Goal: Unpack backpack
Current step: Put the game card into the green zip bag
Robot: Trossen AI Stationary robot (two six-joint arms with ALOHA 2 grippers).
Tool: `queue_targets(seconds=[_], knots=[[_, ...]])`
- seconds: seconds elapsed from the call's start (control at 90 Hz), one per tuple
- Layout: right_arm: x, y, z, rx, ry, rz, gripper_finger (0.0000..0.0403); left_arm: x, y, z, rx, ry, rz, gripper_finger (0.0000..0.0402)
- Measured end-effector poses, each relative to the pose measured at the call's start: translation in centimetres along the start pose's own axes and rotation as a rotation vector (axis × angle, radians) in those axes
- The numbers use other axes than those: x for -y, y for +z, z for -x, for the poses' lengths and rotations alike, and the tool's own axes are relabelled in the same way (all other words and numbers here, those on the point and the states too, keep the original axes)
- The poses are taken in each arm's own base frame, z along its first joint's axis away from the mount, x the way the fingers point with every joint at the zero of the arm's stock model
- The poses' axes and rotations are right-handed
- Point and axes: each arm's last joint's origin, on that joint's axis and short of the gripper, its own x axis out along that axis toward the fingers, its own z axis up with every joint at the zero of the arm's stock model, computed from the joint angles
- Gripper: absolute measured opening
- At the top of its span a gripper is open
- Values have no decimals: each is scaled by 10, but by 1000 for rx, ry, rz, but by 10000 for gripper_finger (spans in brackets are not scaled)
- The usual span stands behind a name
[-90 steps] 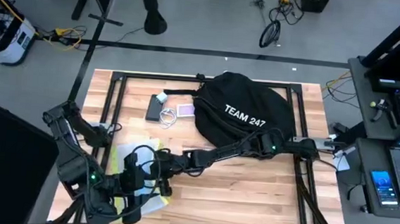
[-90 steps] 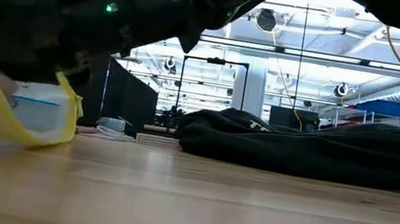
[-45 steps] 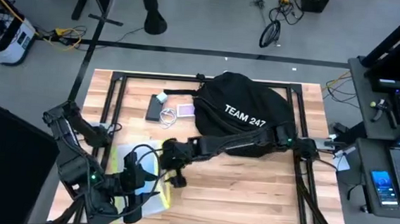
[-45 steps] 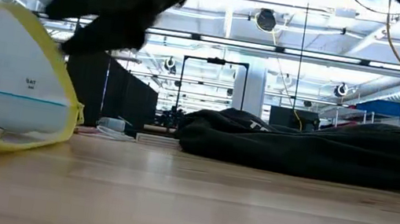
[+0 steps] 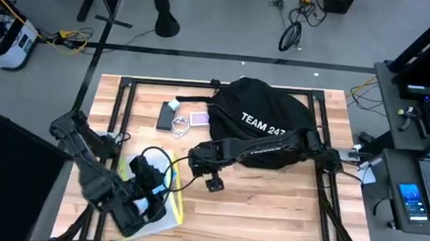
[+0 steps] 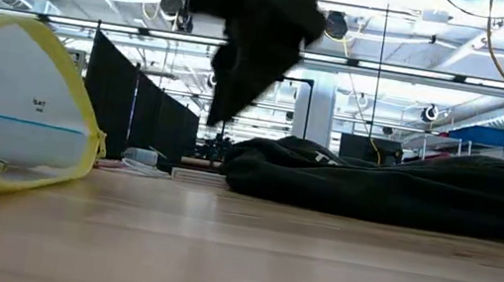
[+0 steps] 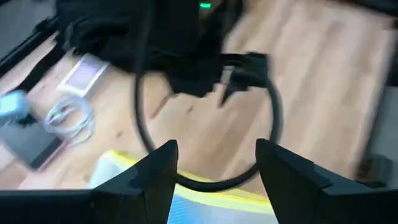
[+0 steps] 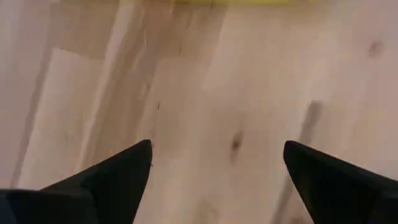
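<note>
Backpack (image 5: 264, 124) reads "TEAM 247", sits at table's (image 5: 269, 215) far edge.
Right gripper (image 5: 212, 183) spread empty over bare wood just in front; left gripper (image 5: 154, 181) spread above yellow-edged pouch (image 5: 165, 208); phone (image 5: 164, 115), cable (image 5: 180, 125) beside backpack.

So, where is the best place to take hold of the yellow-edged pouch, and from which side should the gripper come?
Probably the raised yellow rim of the yellow-edged pouch, approached from the table's open middle. In the low view the pouch stands up as an arch off the table, so the rim gives a thin edge to pinch. The open left gripper is right above it; the right gripper is also open, over bare wood.
</note>
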Motion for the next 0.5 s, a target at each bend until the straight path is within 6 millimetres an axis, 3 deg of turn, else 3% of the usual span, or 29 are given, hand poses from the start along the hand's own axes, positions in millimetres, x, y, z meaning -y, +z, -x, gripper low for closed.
queue_targets(seconds=[0.167, 0.289, 0.378, 0.5], knots=[[-6, -14, -29, 134, 185, -98, 347, -17, -16, -50, -198, 186, 70, 200], [-23, -15, -32, 236, 269, -118, 347, -33, -35, -79, -341, 311, 73, 200], [-37, -9, -31, 318, 295, -76, 347, -42, -50, -89, -436, 351, 71, 200], [-57, -1, -29, 401, 317, -23, 347, -50, -73, -86, -496, 306, 120, 200]])
